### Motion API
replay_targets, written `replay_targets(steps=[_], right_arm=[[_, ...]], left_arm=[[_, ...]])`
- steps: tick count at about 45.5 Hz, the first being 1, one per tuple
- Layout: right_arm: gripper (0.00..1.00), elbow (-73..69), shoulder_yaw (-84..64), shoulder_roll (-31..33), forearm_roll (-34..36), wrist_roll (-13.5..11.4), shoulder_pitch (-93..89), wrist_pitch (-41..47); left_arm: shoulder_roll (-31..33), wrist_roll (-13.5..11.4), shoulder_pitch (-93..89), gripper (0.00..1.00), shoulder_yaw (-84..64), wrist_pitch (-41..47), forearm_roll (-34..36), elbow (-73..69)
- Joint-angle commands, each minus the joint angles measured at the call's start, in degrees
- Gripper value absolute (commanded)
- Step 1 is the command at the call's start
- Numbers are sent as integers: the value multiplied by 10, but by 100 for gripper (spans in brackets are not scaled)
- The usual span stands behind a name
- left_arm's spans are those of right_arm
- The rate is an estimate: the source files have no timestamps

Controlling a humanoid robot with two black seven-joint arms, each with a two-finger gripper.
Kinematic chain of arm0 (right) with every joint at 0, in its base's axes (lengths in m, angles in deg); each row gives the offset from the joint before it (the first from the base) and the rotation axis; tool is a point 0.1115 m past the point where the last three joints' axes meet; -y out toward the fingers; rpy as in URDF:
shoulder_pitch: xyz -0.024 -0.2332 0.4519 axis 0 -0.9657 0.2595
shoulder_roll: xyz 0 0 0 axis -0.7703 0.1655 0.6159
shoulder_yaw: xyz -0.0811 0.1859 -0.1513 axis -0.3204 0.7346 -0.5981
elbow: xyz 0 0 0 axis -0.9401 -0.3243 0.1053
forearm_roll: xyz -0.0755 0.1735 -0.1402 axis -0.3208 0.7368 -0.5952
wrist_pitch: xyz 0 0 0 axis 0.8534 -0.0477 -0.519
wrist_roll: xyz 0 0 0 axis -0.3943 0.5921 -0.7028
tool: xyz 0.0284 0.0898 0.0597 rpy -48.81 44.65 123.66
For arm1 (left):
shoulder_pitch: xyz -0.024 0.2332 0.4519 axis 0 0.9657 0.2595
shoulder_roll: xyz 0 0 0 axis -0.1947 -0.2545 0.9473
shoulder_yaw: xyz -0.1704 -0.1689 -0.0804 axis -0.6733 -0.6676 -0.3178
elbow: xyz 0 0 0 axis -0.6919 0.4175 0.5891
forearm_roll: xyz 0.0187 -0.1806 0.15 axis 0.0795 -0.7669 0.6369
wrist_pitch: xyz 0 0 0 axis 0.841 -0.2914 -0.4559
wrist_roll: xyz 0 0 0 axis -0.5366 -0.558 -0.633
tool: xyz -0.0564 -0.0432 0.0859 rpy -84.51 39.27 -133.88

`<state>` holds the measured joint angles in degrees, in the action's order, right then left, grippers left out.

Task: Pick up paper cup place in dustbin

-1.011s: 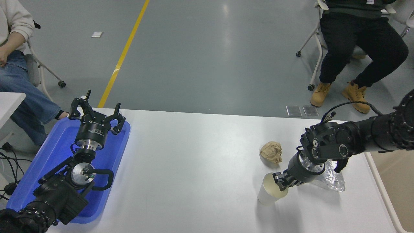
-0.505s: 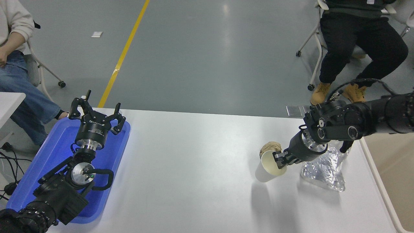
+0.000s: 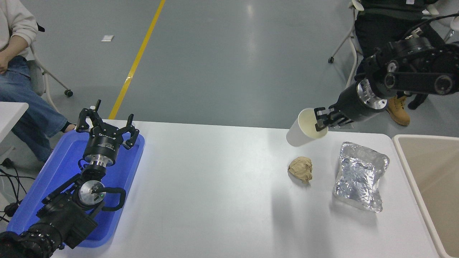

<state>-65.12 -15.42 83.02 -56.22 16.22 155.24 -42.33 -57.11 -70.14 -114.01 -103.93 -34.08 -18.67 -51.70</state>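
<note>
The white paper cup (image 3: 301, 129) with a cream inside hangs tilted in the air above the table's far edge, its mouth turned toward the right. My right gripper (image 3: 320, 123) is shut on the cup's rim, one finger inside the mouth. The right arm reaches in from the upper right. The beige dustbin (image 3: 401, 143) stands off the table's right edge, and only part of it shows. My left gripper (image 3: 107, 127) is open and parked over the blue tray at the lower left.
A crumpled tan paper ball (image 3: 301, 168) and a crinkled silver foil bag (image 3: 360, 175) lie on the white table (image 3: 215, 186) below the cup. A blue tray (image 3: 118, 172) sits at the left. People sit on chairs at the far left and far right.
My right gripper has lifted the cup off the table, carrying it up and away toward the far edge. The foil bag is now uncovered. The left arm has not moved.
</note>
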Motion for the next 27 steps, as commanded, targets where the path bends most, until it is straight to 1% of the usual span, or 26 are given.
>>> replay_targets(steps=[1, 8, 16, 27], right_arm=[[0, -1, -6, 35, 1, 0, 95, 61], [0, -1, -9, 43, 1, -1, 129, 83], [0, -2, -14, 43, 1, -1, 131, 84], [0, 34, -15, 52, 3, -3, 99, 55]], left_arm=[[0, 0, 0, 100, 0, 0, 0, 0], [0, 0, 0, 100, 0, 0, 0, 0], [0, 0, 0, 100, 0, 0, 0, 0], [0, 0, 0, 100, 0, 0, 0, 0]])
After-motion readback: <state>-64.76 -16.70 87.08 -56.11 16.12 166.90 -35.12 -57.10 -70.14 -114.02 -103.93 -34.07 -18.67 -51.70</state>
